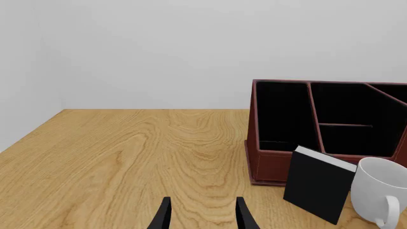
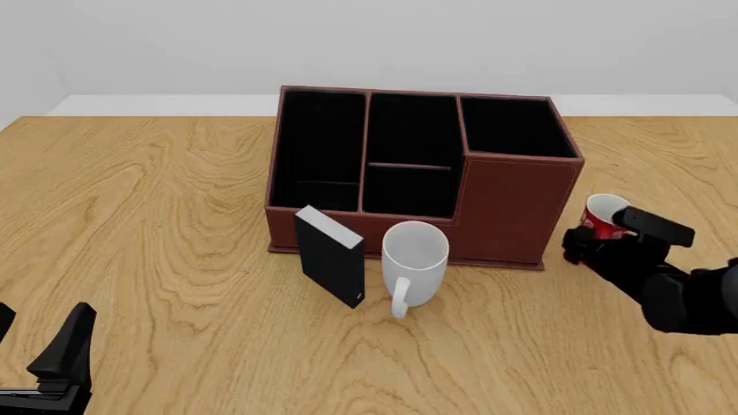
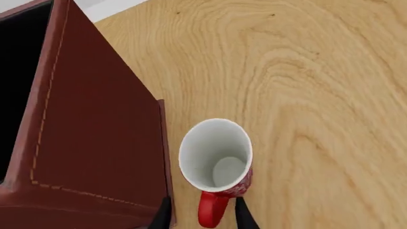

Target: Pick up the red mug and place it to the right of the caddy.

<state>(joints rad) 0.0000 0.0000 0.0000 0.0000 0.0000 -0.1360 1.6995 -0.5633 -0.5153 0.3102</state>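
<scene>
Right gripper (image 3: 202, 215) fingers straddle small red cylindrical mug (image 3: 216, 164) handle, grip unconfirmed, beside large reddish-brown caddy (image 3: 89, 129). Placement step; next: release, retract.

Simulated tabletop: wooden table (image 2: 150, 225) with a white mug and black box also on it, blank white walls (image 1: 159, 47).

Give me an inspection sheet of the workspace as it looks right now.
Surface: wooden table.
Job's things: red mug upright, right of the caddy; caddy compartments look empty.
Clutter: white mug and black box in front of the caddy.
Grippers: left gripper open over bare wood; right gripper straddles the red mug's handle, grip cannot be told.
Cables: nothing seen.
Surroundings: plain pale wall.
</scene>
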